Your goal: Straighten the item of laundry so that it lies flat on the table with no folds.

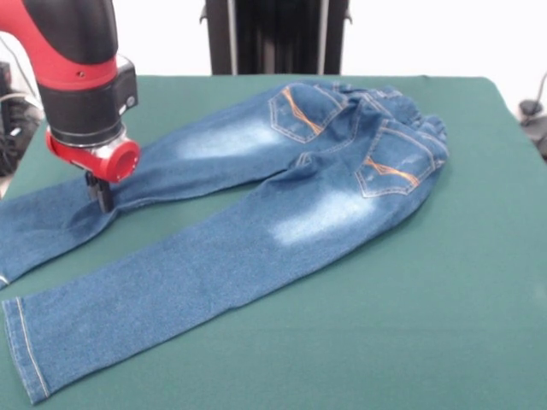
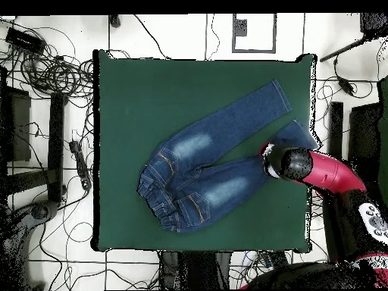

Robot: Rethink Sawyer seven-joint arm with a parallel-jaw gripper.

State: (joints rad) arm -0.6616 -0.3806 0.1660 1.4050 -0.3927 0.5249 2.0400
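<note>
The blue jeans (image 1: 256, 213) lie back side up on the green table (image 1: 427, 325). Their puckered waistband (image 1: 402, 111) is at the far right, and both legs spread toward the left. The near leg lies flat, with its hem (image 1: 26, 346) at the front left corner. The far leg runs off the picture's left edge and is slightly rumpled. My gripper (image 1: 101, 195) stands upright on the far leg near its lower end and is shut on the denim. In the overhead view the jeans (image 2: 204, 163) lie right of the table's (image 2: 136, 98) centre. There my arm (image 2: 303, 165) covers the gripper.
The robot's black pedestal (image 1: 273, 34) stands behind the table's far edge. Cables and stands (image 2: 53, 114) lie on the floor around the table. Bare green cloth lies in front of and to the right of the jeans (image 1: 385, 342).
</note>
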